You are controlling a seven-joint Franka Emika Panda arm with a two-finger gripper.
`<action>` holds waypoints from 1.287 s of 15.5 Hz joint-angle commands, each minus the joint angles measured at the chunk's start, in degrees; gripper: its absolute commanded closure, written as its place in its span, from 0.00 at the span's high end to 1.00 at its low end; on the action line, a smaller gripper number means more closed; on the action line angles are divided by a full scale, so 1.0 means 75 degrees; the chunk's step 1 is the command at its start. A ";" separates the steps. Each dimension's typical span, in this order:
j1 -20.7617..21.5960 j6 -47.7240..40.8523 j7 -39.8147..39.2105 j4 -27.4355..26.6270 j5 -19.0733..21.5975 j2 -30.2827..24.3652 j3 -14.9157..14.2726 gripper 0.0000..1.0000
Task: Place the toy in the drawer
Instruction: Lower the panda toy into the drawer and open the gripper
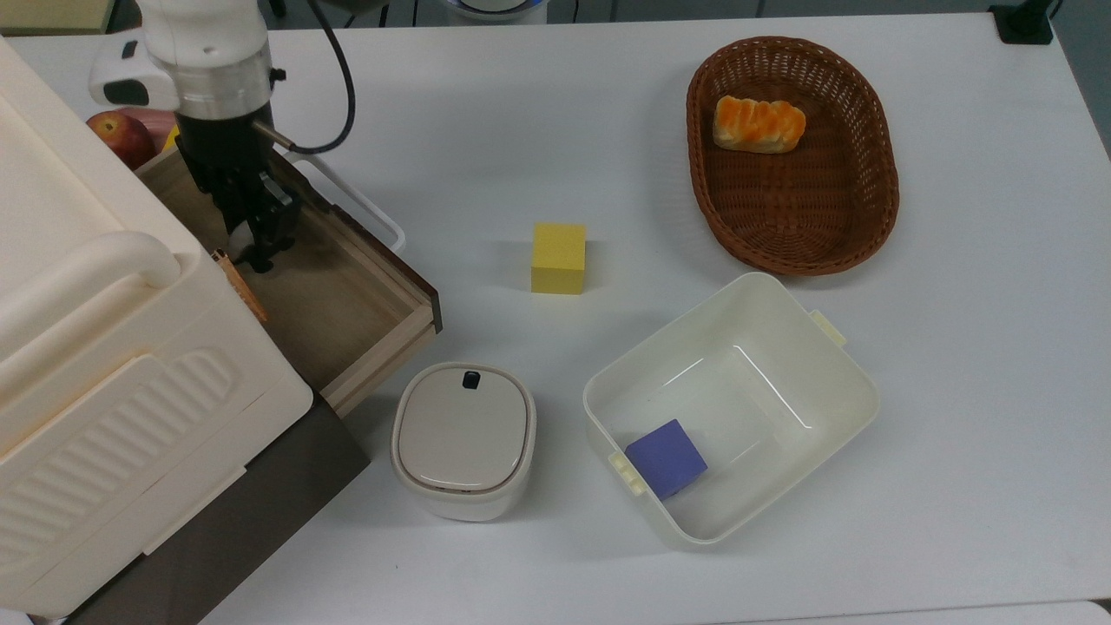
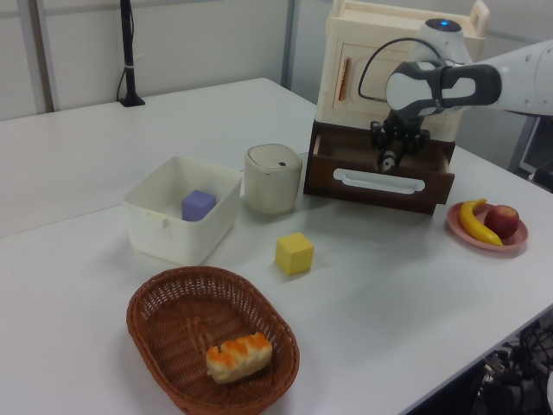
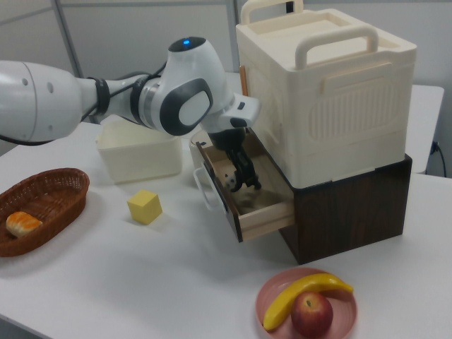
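Two cubes: yellow cube (image 1: 559, 258), purple cube (image 1: 666, 457); one basket (image 1: 868, 226).

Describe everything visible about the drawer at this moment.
The drawer is a shallow rectangular tray of light wood with a dark brown front panel and a white loop handle. It is pulled well out from the dark brown base under the cream cabinet. Its floor looks bare where it shows. The gripper reaches down inside it near the cabinet end, holding the toy, a small black-and-white figure. Whether the toy touches the floor cannot be told.
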 commanded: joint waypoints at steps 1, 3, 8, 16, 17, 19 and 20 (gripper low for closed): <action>0.0013 0.0029 -0.0208 0.0018 -0.0221 0.0247 -0.0053 0.00; 0.0013 0.0029 -0.0173 0.0076 -0.0175 0.0247 -0.0053 0.00; -0.0058 0.0029 -0.0126 0.0380 -0.0092 0.0247 -0.0111 0.00; -0.0034 0.0006 -0.0149 0.0416 -0.0139 0.0271 -0.0123 0.83; -0.0023 0.0006 -0.0149 0.0405 -0.0174 0.0282 -0.0100 0.89; -0.0011 -0.0018 -0.0138 0.0416 -0.0174 0.0271 -0.0077 0.89; 0.0001 -0.0041 -0.0091 0.0416 -0.0139 0.0271 -0.0053 0.89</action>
